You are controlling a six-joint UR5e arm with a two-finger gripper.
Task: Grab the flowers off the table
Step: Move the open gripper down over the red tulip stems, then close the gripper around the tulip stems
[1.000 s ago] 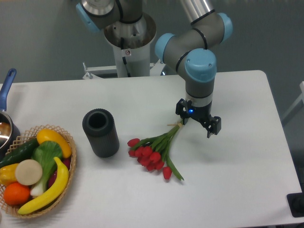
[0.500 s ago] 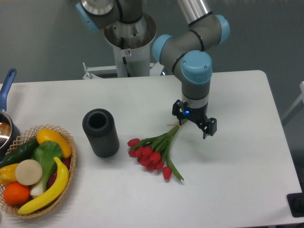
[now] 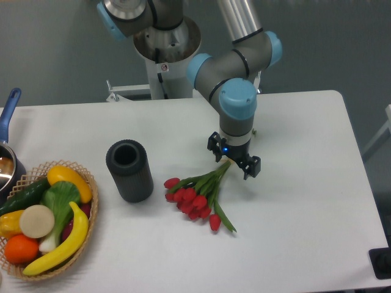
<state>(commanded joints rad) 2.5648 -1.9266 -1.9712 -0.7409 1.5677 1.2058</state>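
My gripper (image 3: 234, 156) hangs spread apart over the stem ends of the flowers (image 3: 198, 192) on the table (image 3: 305, 201)

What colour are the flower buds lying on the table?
Red, on green stems. The flowers show clearly in the fixed camera view, lying on the white table.

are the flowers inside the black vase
No, the flowers lie flat on the table, beside the black vase.

- Grey UR5e arm w/ blue joint caps (image 3: 237, 101): wrist vertical, pointing down.
- Black two-finger gripper (image 3: 234, 160): jaws apart, hovering directly above stem ends of red tulip bunch (image 3: 198, 194).
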